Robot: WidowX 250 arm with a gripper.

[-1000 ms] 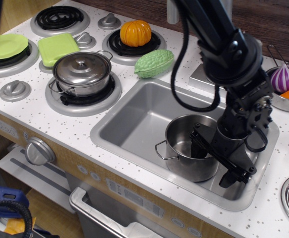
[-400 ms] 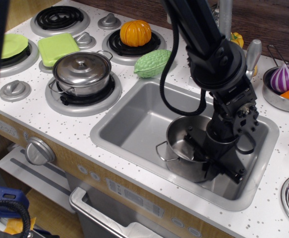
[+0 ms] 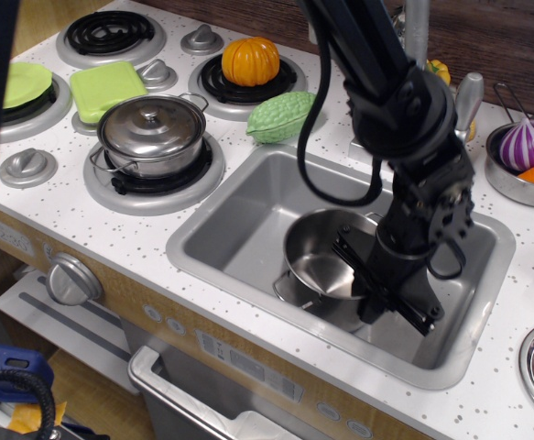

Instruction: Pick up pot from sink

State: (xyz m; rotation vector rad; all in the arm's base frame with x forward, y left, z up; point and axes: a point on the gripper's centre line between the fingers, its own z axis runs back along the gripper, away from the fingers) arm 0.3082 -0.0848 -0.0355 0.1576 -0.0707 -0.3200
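Note:
The small shiny lidless pot [image 3: 314,266] is in the right half of the grey sink [image 3: 239,229], tipped a little, with a wire loop handle facing the front. My black gripper [image 3: 375,289] reaches down from the upper right and is at the pot's right wall. One finger is inside the pot and the other outside it, closed on the rim. The arm hides the pot's far right side.
A lidded steel pot [image 3: 152,133] sits on the front burner left of the sink. An orange pumpkin [image 3: 250,60] and a green gourd [image 3: 285,116] lie behind the sink. The faucet [image 3: 417,32] stands at the back, and a bowl holding a purple onion [image 3: 530,147] is at right.
My gripper has moved left and closed on the pot's right rim. The pot has shifted left in the sink and tipped with it.

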